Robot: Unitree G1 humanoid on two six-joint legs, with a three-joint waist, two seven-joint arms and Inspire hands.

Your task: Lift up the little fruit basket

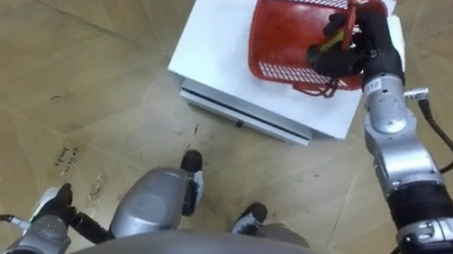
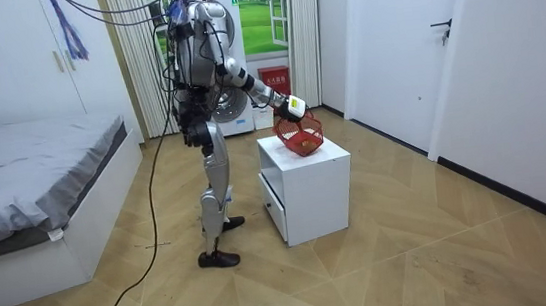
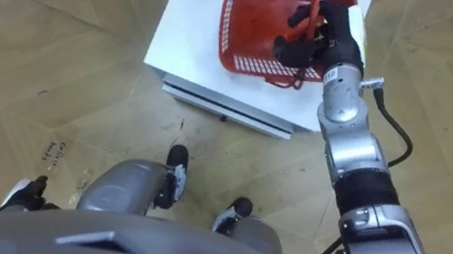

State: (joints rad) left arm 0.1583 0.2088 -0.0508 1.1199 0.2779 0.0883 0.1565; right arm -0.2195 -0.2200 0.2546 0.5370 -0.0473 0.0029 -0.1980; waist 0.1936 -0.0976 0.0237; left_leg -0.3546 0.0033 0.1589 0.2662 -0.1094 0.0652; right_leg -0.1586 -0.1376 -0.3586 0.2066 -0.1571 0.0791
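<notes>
Right robot hand (image 1: 354,40) has its fingers opening round the handles of the red fruit basket (image 1: 287,32). Basket is tilted over the far right part of the white bench (image 1: 221,44); can't tell if its bottom touches. Left robot hand (image 1: 47,224) is low by the hip, open. Robot stands upright facing the bench.

Tally: 1 of most kinds, 2 of one.
Basket (image 1: 291,32) x1, red; white cabinet (image 1: 221,44) x1; bed (image 2: 25,187) x1; wardrobe (image 2: 3,58) x1; door (image 2: 394,51) x1; curtains (image 2: 133,56) x2, approx. floor-length.
</notes>
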